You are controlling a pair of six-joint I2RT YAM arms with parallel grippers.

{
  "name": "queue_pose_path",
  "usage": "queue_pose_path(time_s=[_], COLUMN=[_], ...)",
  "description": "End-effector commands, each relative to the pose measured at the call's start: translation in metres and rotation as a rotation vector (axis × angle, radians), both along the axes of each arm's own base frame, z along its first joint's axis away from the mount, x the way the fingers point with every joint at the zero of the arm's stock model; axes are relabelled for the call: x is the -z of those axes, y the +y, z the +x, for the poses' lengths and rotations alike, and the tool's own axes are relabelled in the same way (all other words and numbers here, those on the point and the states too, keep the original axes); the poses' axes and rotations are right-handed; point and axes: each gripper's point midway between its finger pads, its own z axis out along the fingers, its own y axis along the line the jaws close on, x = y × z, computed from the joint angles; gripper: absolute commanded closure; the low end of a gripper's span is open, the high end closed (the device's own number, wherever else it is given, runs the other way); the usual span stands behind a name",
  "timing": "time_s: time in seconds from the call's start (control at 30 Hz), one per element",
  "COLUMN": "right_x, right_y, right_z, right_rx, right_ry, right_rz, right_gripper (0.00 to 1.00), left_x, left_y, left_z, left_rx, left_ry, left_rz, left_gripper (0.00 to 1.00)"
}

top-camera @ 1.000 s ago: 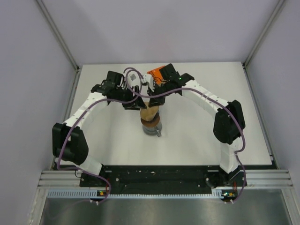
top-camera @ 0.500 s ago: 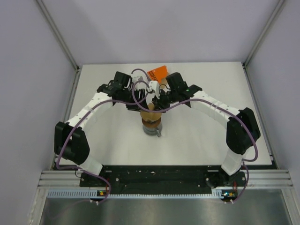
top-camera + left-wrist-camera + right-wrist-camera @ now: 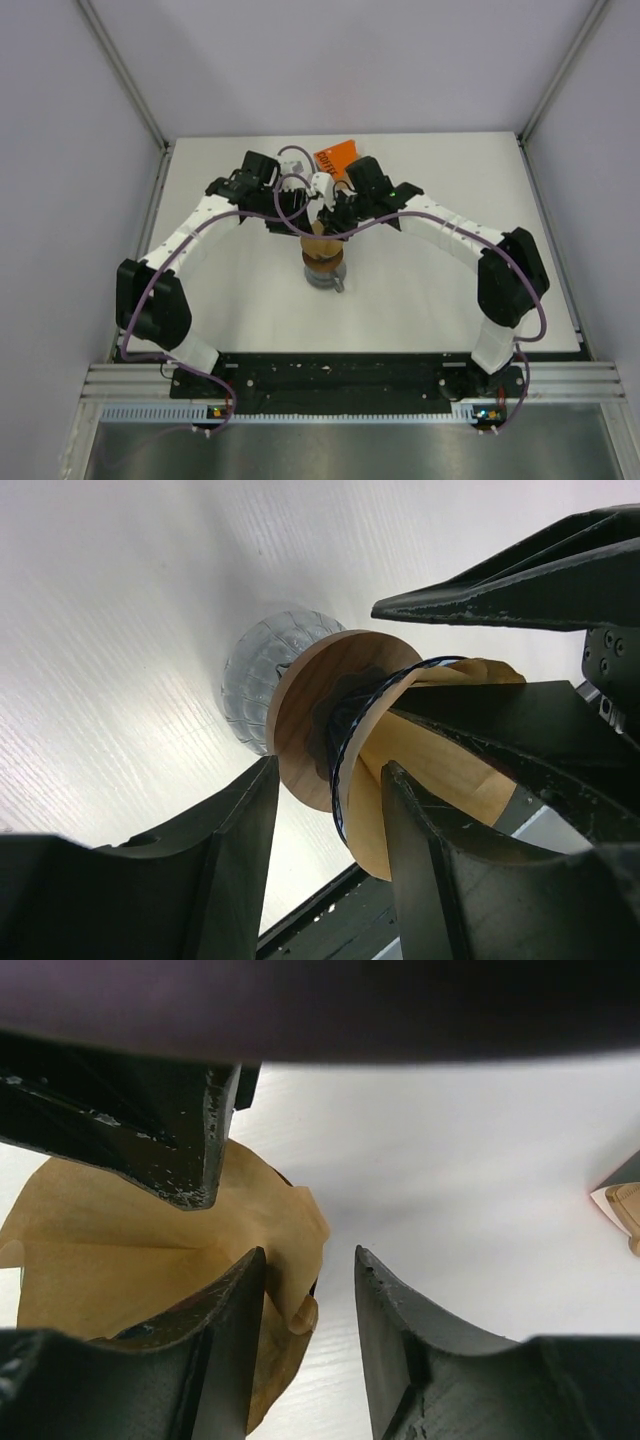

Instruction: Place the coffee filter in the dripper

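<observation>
The tan coffee filter point(image 3: 321, 243) sits inside the blue dripper point(image 3: 338, 765) and sticks out past its rim. The dripper rests on a brown wooden ring point(image 3: 300, 715) on top of the clear pitcher point(image 3: 252, 675). My left gripper point(image 3: 330, 772) is open, its jaws astride the dripper's rim and the filter's edge point(image 3: 440, 775), one finger inside the filter. My right gripper point(image 3: 308, 1258) is open, its left finger over the filter point(image 3: 120, 1260), with the filter's folded edge just inside the gap. In the top view both grippers, left point(image 3: 303, 222) and right point(image 3: 331, 222), meet right above the filter.
An orange box point(image 3: 335, 157) lies on the table behind the grippers; its corner shows in the right wrist view point(image 3: 622, 1200). The pitcher's handle point(image 3: 340, 287) points toward the near side. White table point(image 3: 430, 300) lies all around the stack.
My right gripper has opened partway at the filter. My left gripper has closed slightly. The filter sits lower in the dripper.
</observation>
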Motion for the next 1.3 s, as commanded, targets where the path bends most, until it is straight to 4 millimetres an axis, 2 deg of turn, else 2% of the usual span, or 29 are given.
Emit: queue_pose_path(time_s=[0.0,0.1,0.23,0.37,0.6,0.67,0.73,0.8,0.87,0.93,1.0,1.13,1.17,1.27], right_x=[0.001,0.011,0.021,0.022,0.018,0.017,0.018,0.022,0.029,0.036,0.041,0.039,0.034,0.031], right_y=[0.005,0.003,0.001,0.001,0.001,0.000,0.000,0.000,-0.001,-0.002,-0.002,0.000,0.001,0.001], right_z=[0.001,-0.003,-0.005,-0.002,-0.002,-0.003,-0.005,-0.006,-0.006,-0.006,-0.006,-0.007,-0.006,-0.007], right_rx=[-0.003,-0.007,-0.006,0.006,0.003,0.009,0.007,0.013,0.028,0.035,0.045,0.034,0.033,0.021], right_ry=[-0.013,0.023,0.050,0.044,0.026,0.033,0.050,0.071,0.098,0.120,0.144,0.147,0.136,0.128], right_rz=[-0.043,-0.069,-0.098,-0.111,-0.112,-0.111,-0.107,-0.108,-0.116,-0.128,-0.139,-0.130,-0.122,-0.116], right_gripper=[0.58,0.63,0.89,1.00,1.00,0.71,0.62,0.60,0.60,0.67,0.79,0.97,1.00,1.00], left_x=[-0.025,-0.031,-0.028,-0.022,-0.017,-0.017,-0.017,-0.017,-0.017,-0.016,-0.017,-0.015,-0.014,-0.015], left_y=[-0.003,-0.003,-0.003,-0.003,0.000,0.001,0.002,0.002,0.003,0.002,0.001,0.001,0.001,0.000], left_z=[0.014,0.014,0.010,0.006,0.008,0.008,0.008,0.007,0.007,0.006,0.006,0.003,0.003,0.002], left_rx=[0.016,0.019,0.023,0.028,0.022,0.018,0.016,0.018,0.017,0.016,0.019,0.021,0.021,0.023], left_ry=[-0.081,-0.093,-0.088,-0.079,-0.093,-0.100,-0.104,-0.105,-0.103,-0.101,-0.101,-0.093,-0.093,-0.092], left_rz=[-0.013,-0.020,-0.021,-0.028,-0.005,-0.005,-0.001,0.000,0.001,-0.002,-0.007,-0.011,-0.012,-0.019], left_gripper=[0.50,0.50,0.50,0.49,0.49,0.49,0.49,0.49,0.49,0.49,0.49,0.49,0.49,0.49])
